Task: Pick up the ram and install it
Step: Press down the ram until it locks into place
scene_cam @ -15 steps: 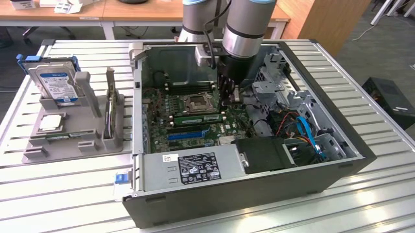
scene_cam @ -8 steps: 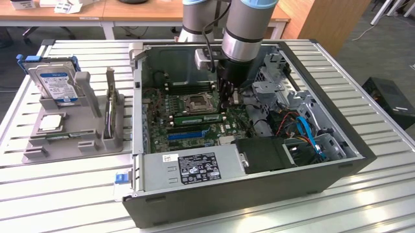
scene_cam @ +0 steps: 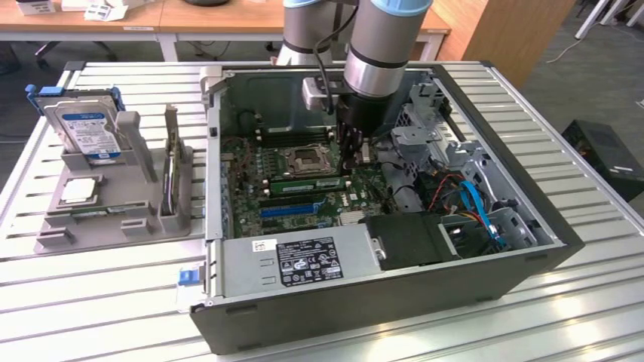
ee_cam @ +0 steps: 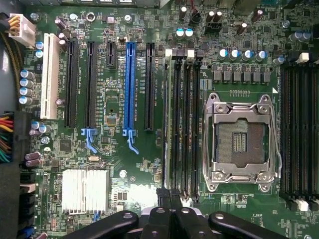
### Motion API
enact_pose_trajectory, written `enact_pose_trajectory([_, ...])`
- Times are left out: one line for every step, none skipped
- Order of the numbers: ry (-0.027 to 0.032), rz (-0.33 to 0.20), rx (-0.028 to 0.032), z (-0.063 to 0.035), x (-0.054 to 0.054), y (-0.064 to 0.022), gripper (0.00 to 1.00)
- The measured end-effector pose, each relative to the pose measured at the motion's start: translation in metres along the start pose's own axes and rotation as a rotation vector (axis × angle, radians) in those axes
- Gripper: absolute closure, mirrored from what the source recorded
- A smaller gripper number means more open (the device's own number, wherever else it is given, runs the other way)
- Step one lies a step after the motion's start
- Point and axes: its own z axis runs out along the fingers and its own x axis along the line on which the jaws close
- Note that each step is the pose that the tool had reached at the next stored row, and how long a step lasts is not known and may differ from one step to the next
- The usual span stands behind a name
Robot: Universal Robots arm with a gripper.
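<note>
Exterior view: ram (scene_cam: 308, 183) seated in motherboard slot, just beside shut tool (scene_cam: 351, 160).

The ram (scene_cam: 307, 183) I am working with is a thin, long, narrow green board, and it stands on edge in a memory slot on the motherboard inside the open case. It runs from the exterior view's left to its right, just on the near side of the square CPU socket. In the wrist view the ram (ee_cam: 168, 119) shows edge-on as a pale narrow strip. It fills the slot of that bank that lies farthest from the socket, straight and parallel to the dark slots beside it.
</note>
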Motion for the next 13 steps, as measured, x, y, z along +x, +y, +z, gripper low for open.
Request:
enact_pose_trajectory([-0.0001,0.000,0.0000,0.0000,0.0000,-0.0011,0.89])
enact_pose_trajectory([-0.0001,0.000,0.0001,0.0000,0.0000,-0.0022,0.89])
enact_pose_trajectory([-0.0002,0.000,0.0001,0.0000,0.0000,-0.0023,0.89])
enact_pose_trajectory([-0.0002,0.000,0.0000,0.0000,0.0000,-0.0023,0.89])
enact_pose_trajectory([-0.0002,0.000,0.0000,0.0000,0.0000,-0.0023,0.89])
enact_pose_trajectory([-0.0004,0.000,0.0001,0.0003,0.0000,-0.0024,0.89])
enact_pose_trajectory([-0.0005,0.000,0.0001,0.0013,-0.0001,-0.0024,0.89])
enact_pose_trajectory([0.0000,0.000,0.0000,0.0035,0.0000,-0.0025,0.89])
enact_pose_trajectory([-0.0002,0.000,0.0000,0.0046,0.0000,-0.0026,0.89])
enact_pose_trajectory([-0.0002,0.000,0.0000,0.0058,0.0000,-0.0026,0.89])
enact_pose_trajectory([-0.0003,0.000,0.0001,0.0069,0.0000,-0.0027,0.89])
enact_pose_trajectory([-0.0002,0.000,0.0001,0.0079,0.0000,-0.0027,0.89])
enact_pose_trajectory([-0.0002,0.000,0.0000,0.0084,0.0000,-0.0027,0.89])
